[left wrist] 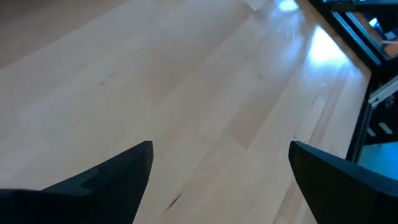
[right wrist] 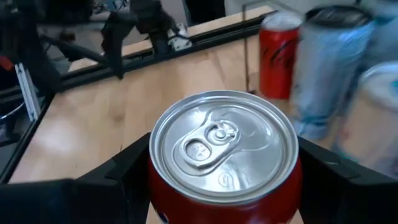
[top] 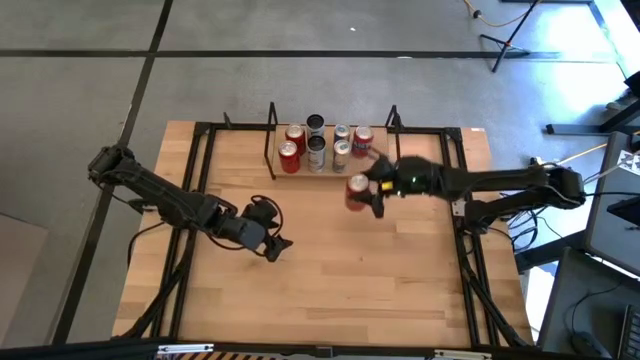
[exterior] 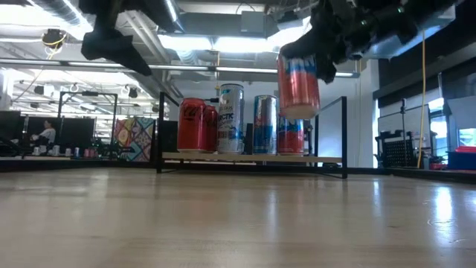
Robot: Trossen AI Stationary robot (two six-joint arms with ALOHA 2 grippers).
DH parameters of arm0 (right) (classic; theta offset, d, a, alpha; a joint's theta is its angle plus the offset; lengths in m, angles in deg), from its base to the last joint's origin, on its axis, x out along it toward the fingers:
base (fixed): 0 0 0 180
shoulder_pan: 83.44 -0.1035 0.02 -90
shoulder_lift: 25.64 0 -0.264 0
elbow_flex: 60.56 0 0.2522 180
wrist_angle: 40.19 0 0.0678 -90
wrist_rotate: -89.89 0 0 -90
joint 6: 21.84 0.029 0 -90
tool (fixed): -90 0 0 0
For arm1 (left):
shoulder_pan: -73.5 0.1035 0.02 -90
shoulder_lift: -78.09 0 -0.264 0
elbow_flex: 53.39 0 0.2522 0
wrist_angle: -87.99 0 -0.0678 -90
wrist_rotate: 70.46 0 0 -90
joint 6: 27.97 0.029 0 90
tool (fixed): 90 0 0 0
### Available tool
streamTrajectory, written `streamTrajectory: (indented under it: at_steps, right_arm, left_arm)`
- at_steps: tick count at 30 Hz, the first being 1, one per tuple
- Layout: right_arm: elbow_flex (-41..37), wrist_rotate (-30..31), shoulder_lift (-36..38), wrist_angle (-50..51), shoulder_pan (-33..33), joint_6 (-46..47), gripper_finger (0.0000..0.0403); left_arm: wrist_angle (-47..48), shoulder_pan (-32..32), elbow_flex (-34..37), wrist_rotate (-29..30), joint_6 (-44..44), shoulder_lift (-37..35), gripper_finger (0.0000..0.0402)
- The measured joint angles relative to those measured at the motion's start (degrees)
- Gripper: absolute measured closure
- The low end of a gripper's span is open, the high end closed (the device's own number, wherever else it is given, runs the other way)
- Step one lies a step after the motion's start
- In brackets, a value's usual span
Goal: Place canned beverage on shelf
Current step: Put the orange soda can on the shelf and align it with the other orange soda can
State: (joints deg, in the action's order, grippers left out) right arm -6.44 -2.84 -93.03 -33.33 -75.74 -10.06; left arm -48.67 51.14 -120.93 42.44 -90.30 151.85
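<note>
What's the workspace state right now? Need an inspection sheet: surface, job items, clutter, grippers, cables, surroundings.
Surface: wooden table, bare across its front half.
Job's things: shelf at the far edge with several cans standing on it; a red can held in the air in front of the shelf, not yet on it.
Clutter: nothing seen.
Grippers: right gripper shut on the red can, near the shelf's right end; left gripper open, over bare table at centre-left.
Cables: cords on the floor at top right and beside the right arm.
Surroundings: stands, equipment, a seated person far off.
</note>
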Motion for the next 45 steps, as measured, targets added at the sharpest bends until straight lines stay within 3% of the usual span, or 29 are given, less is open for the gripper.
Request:
streamTrajectory:
  at_steps: [4, 10, 14, 21, 31, 36, 45]
  right_arm:
    - [-4.44, 3.44, -3.16, -6.65, -4.54, 0.46, 0.0126]
    - [-5.86, 4.31, -9.71, -6.86, -9.80, 0.43, 0.0120]
    - [-5.86, 4.13, -13.85, -8.44, -11.68, -0.35, 0.0105]
    - [-5.64, 5.07, -18.00, -12.73, -12.72, -1.73, 0.0118]
    - [-5.77, 2.89, -17.95, -9.49, -12.72, -1.52, 0.0036]
    - [-3.45, 1.75, -14.74, 0.23, -12.55, -1.53, 0.0026]
    - [12.89, 7.25, -14.88, 27.04, -12.55, 3.30, 0.0027]
  left_arm:
    - [-1.09, 0.49, 0.00, -0.07, 0.10, 0.00, 0.0037]
    - [-1.06, 1.05, 0.00, -0.24, 0.12, 0.00, 0.0037]
    - [-1.36, 1.29, 0.00, 0.55, -0.07, 0.00, 0.0037]
    - [-4.01, 1.36, 0.00, 0.79, -0.09, 0.00, 0.0037]
    - [-4.04, 1.36, 0.00, -1.82, -0.17, 0.00, 0.0037]
    - [-3.95, 1.36, 0.00, -2.64, -0.13, 0.00, 0.0037]
    - [-3.97, 1.36, 0.00, -3.61, -0.15, 0.00, 0.0037]
